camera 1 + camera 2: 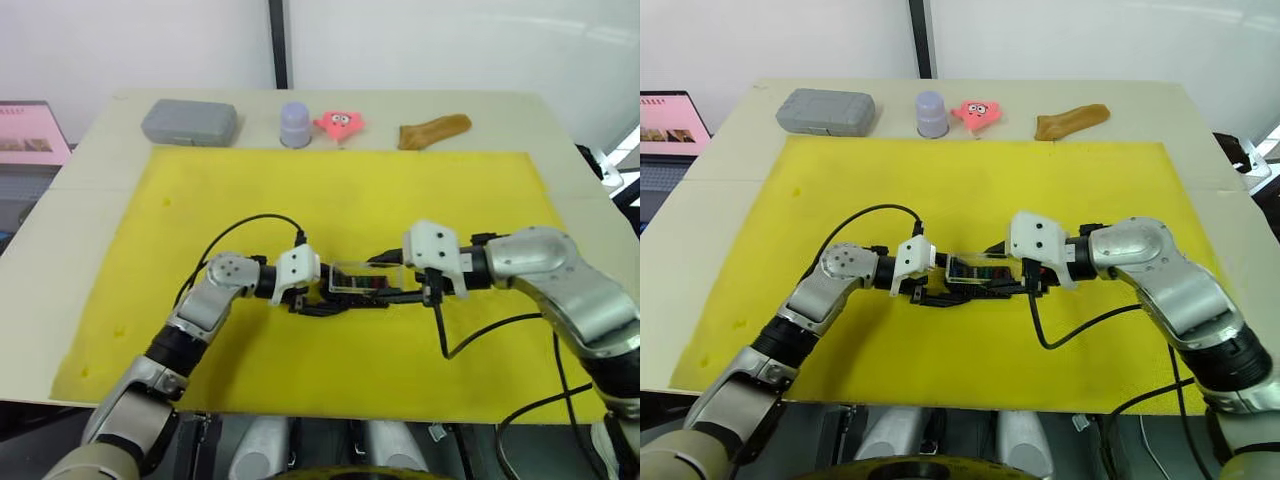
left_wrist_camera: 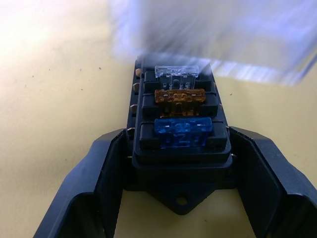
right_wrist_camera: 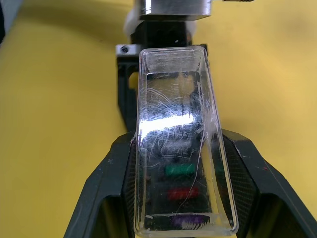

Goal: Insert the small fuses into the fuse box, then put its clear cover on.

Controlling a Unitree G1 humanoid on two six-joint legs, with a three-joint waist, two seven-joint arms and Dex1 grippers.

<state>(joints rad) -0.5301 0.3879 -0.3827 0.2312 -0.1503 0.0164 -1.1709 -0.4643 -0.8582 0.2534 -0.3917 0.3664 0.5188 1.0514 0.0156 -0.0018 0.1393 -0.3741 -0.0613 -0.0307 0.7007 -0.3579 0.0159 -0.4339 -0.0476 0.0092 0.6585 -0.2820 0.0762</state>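
black fuse box (image 2: 181,158) down on the yellow mat (image 1: 340,200), mid-table. clamped at one end between the two black fingers of the left gripper (image 2: 181,173), pads pressed to its side walls. fuses seated in a row along its slots: blue fuse (image 2: 183,133) nearest that gripper, amber fuse (image 2: 179,96) behind it, pale clear-grey fuse (image 2: 177,72) after that. from the far end, green fuse (image 3: 179,169), red fuse (image 3: 182,193) and purple fuse (image 3: 188,218) seen through plastic.

clear cover (image 3: 178,148) pinched by its long sides in the right gripper (image 3: 181,198), held directly over the fuse box, tilted, open side down; whether seated or just above, can't tell. scratched and glinting on top.

both grippers meeting nose to nose from the head camera, left gripper (image 1: 925,285) and right gripper (image 1: 1025,280) with box and cover between them. black cables looping off each wrist.

along the back edge of the table (image 1: 90,170), well apart from the action: grey rounded case (image 1: 190,122), lilac cup (image 1: 295,125), pink star-shaped toy (image 1: 338,123), brown piece (image 1: 433,130). laptop screen (image 1: 30,130) off the table's left side.
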